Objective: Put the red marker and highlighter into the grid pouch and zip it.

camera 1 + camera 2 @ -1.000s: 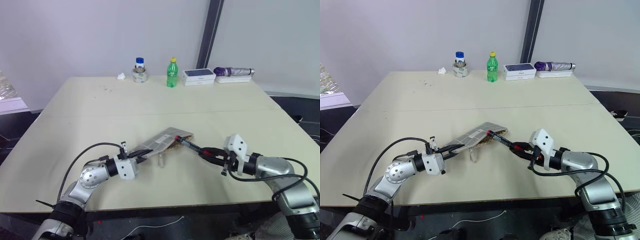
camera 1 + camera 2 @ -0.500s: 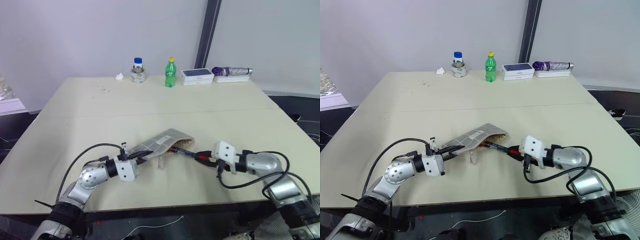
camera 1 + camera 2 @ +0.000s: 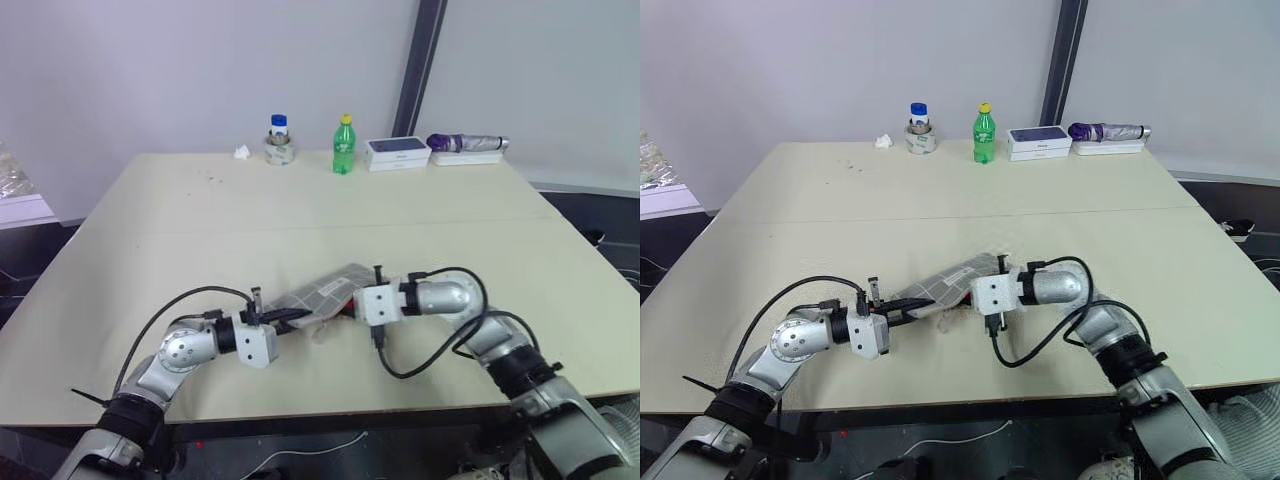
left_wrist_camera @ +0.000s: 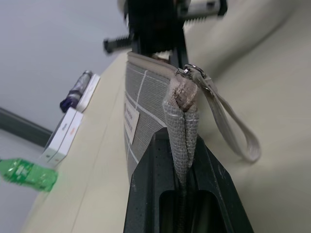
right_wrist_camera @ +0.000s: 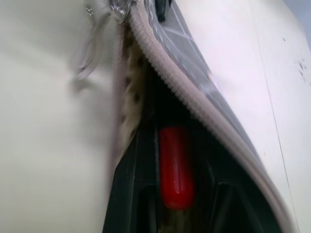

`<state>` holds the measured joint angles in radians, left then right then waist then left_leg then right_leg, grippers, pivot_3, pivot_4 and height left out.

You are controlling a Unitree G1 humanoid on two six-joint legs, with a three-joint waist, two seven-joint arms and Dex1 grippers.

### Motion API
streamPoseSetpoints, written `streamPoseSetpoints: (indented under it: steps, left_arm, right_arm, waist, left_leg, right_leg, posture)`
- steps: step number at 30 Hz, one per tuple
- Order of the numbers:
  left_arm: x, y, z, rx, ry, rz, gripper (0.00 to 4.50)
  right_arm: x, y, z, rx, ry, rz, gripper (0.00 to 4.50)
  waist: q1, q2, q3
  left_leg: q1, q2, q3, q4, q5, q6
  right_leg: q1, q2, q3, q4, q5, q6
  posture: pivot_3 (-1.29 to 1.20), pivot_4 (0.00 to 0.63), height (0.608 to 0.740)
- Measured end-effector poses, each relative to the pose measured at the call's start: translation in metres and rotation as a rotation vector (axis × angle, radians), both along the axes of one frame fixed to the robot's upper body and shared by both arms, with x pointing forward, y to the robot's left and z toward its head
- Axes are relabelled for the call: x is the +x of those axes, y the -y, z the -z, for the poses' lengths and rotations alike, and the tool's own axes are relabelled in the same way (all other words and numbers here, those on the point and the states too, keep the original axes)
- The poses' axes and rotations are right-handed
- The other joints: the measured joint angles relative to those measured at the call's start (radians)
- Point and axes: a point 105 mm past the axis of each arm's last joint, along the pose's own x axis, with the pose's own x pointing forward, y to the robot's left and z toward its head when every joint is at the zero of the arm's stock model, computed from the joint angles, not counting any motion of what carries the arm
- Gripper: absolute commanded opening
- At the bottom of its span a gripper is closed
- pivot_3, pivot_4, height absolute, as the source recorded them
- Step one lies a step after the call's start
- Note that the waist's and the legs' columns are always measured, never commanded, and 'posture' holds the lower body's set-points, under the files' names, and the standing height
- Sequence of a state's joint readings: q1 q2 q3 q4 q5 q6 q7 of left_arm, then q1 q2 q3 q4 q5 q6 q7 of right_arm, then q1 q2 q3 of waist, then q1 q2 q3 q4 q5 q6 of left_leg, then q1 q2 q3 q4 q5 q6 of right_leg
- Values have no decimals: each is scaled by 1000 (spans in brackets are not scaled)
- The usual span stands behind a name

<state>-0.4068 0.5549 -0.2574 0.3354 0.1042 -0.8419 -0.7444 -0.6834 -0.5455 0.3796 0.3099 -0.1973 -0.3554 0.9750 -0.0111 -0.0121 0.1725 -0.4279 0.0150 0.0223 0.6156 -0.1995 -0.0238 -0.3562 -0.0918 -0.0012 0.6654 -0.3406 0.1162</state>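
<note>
The grid pouch [image 3: 327, 289] lies tilted near the table's front, grey with white lines. Its mouth faces my right arm. My left gripper [image 3: 293, 319] is shut on the pouch's near corner, and the fabric edge [image 4: 181, 124] is pinched between its fingers beside the wrist strap [image 4: 233, 124]. My right gripper [image 3: 351, 304] is at the pouch's open mouth, shut on the red marker [image 5: 175, 165]. The marker's front part lies inside, under the zipper edge [image 5: 193, 99]. The highlighter is hidden.
Along the table's far edge stand a green bottle [image 3: 345, 146], a jar on a tape roll [image 3: 279, 141], white boxes [image 3: 398, 152], a folded purple umbrella [image 3: 467, 143] and a scrap of paper [image 3: 241, 152]. The table front edge [image 3: 330, 405] lies just below both arms.
My right gripper has rolled and moved left with the red marker, driving it from just outside the pouch into the mouth. The left gripper has kept its hold in place.
</note>
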Motion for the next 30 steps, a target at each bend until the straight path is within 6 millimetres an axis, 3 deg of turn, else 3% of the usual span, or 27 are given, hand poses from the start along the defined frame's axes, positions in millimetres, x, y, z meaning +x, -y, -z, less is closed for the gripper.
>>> streamPoseSetpoints:
  steps: [6, 13, 18, 21, 23, 30]
  left_arm:
    - [2, -2, 0, -3, -7, -10, 0]
    - [4, -5, 1, -54, -4, -65, 0]
    - [9, -1, 6, -69, -9, -97, 0]
    - [16, 3, 5, -81, -16, -112, 0]
    - [21, 8, 4, -89, -17, -120, 0]
    - [22, 23, 1, -123, -34, -116, 0]
  right_arm:
    - [6, 5, -3, 0, 2, 28, 4329]
    - [-6, 62, -31, 144, -90, 256, 4329]
    - [-29, 80, -35, 323, -294, 370, 4329]
    - [-55, 70, -21, 433, -548, 387, 4329]
    - [-63, 60, -13, 455, -621, 392, 4329]
    - [-53, 33, 28, 582, -728, 531, 4329]
  waist:
    - [2, 0, 0]
    - [7, 0, 0]
    - [5, 0, 0]
    - [8, 0, 0]
    - [6, 0, 0]
    - [0, -1, 0]
  left_leg:
    - [0, 1, 0, 0, 0, 0]
    - [0, 1, 0, 0, 0, 0]
    - [0, 1, -1, 0, 0, 0]
    - [0, 1, -1, 0, 0, 0]
    - [0, 1, -2, 1, 0, 0]
    - [0, 0, -1, 0, 0, 0]
  right_leg:
    - [0, 0, 0, 0, 0, 0]
    - [1, -1, 0, 0, 0, 0]
    - [1, -1, 0, 0, 0, 0]
    - [1, -1, 0, 0, 0, 0]
    - [1, -2, 0, 0, 0, 0]
    - [0, 0, 0, 0, 0, 0]
  posture:
    - [0, 150, 740]
    - [0, 150, 740]
    - [0, 150, 740]
    - [0, 150, 740]
    - [0, 150, 740]
    - [0, 150, 740]
